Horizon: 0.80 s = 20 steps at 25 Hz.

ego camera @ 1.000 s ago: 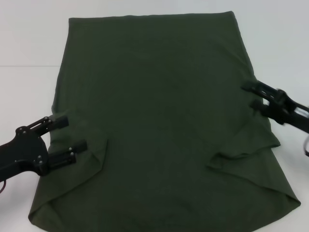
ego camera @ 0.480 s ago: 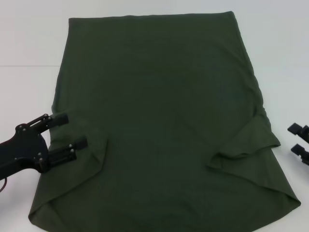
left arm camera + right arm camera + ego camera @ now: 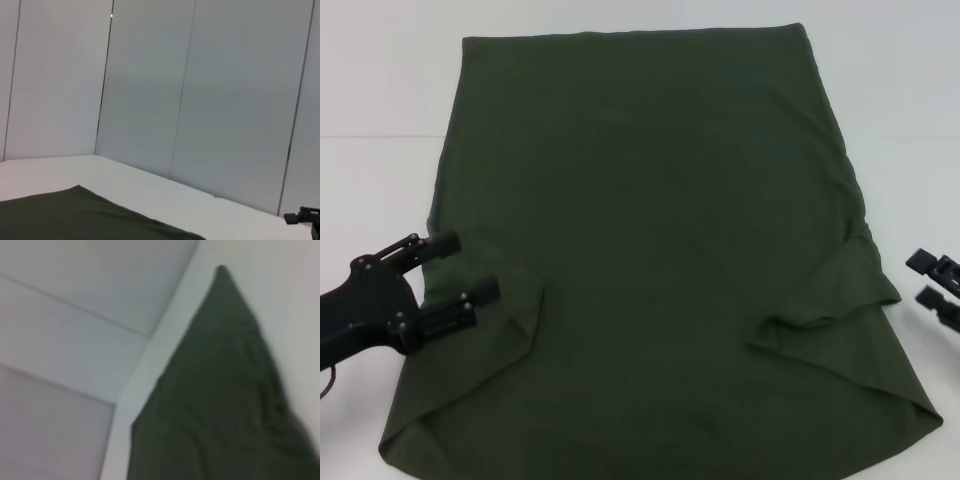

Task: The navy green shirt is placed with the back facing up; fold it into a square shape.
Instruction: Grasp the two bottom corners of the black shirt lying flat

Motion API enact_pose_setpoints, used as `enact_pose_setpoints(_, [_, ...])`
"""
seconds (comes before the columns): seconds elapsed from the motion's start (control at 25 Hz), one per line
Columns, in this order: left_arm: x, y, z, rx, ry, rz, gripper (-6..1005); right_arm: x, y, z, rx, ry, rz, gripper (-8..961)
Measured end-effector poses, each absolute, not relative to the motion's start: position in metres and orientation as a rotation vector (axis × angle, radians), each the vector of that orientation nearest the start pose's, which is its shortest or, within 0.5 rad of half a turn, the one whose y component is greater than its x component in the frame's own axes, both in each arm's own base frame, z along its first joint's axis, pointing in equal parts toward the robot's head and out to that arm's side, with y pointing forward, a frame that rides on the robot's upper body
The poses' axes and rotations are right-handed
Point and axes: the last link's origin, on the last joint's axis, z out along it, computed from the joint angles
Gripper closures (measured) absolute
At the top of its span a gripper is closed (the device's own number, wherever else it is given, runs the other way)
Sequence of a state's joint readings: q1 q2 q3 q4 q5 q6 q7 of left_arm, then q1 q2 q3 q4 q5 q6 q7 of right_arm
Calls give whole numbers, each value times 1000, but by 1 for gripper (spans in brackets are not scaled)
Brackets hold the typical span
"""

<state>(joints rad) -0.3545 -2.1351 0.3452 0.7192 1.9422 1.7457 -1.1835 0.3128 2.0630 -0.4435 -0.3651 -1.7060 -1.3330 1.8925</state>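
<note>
I am looking down on the navy green shirt [image 3: 660, 250], which is lying plain side up across most of the white table [image 3: 380, 80], its far hem straight and both sleeves already turned inward onto the body. The right sleeve flap [image 3: 825, 300] is sitting folded over near the right edge, a little rumpled at its crease.

What has just changed is on my right: a second ago the right gripper [image 3: 926, 279] was over the cloth at the shirt's right edge, and now I am holding it clear of the fabric, just beside that edge, with its two fingers spread apart and nothing between them. In the last half second it has barely shifted. I read that as the right sleeve fold being released and finished.

The left gripper [image 3: 465, 268] is hovering at the left sleeve flap [image 3: 505, 320], its fingers parted and well above the cloth; it has hardly moved. It is not touching the cloth.

With both sleeves in, I judge the next step to be folding the long body over itself to make the square.
</note>
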Motion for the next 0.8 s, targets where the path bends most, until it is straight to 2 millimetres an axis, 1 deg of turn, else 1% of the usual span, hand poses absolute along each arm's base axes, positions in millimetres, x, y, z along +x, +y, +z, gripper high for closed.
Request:
enact_pose_setpoints(0.08, [-304,275,43,-2367,-613,-993,164,355,280,15,-1756,1656,1233,29])
enact_pose_setpoints(0.16, [-304,276,50,-2356,-717,-1045,164,342,278,23,-1925,1472,1248,29])
enact_pose_setpoints(0.28, [-307,280,65,-2348,-925,-1098,165,327,273,38,-2134,1257,1256,29])
enact_pose_setpoints(0.4, [-311,279,79,-2341,-1165,-1115,165,319,264,49,-2343,1118,1195,28])
enact_pose_setpoints(0.52, [-324,278,85,-2266,-1507,-1050,165,315,258,52,-2499,1017,1112,28])
enact_pose_setpoints(0.6, [-332,276,86,-2198,-1738,-973,164,312,255,51,-2593,915,1058,28])
enact_pose_setpoints(0.72, [-337,272,88,-2135,-1974,-841,168,308,256,42,-2685,815,996,29])
enact_pose_setpoints(0.8, [-342,269,88,-2061,-2116,-741,173,307,257,36,-2728,789,957,29])
